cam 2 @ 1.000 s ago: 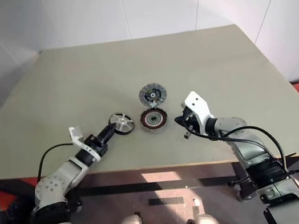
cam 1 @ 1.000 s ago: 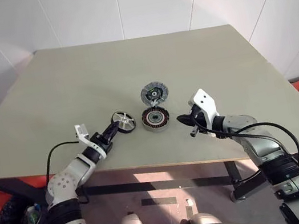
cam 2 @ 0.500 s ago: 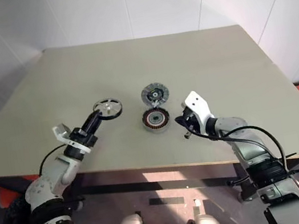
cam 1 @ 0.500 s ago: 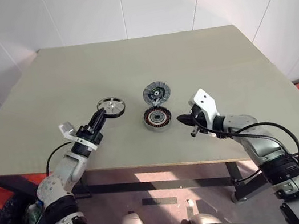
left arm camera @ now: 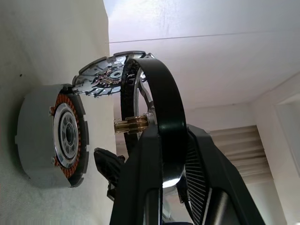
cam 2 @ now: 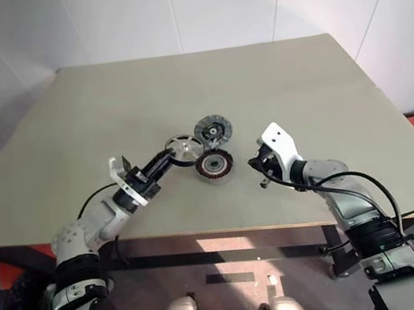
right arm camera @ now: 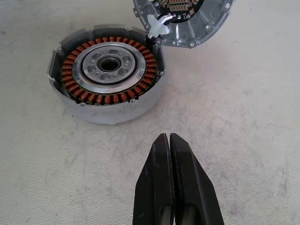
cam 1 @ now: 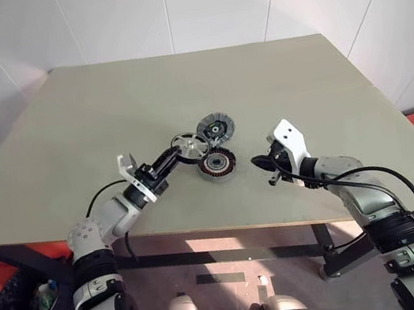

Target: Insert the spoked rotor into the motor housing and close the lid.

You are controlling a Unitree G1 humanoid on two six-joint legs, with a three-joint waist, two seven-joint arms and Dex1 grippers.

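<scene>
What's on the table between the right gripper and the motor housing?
Nothing: in the right wrist view bare tabletop separates the shut right gripper from the motor housing.

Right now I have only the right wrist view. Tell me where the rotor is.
Observer: The rotor is clamped in the left jaws, raised off the table.
Operator: Give me its place against the housing.
Observer: In the head views it sits just to the robot's left of the housing, next to the lid, and it is not seated.
Operator: Report how it is turned.
Observer: The left wrist view shows its brass shaft pointing toward the table, with the disc roughly parallel to the housing's face.
</scene>
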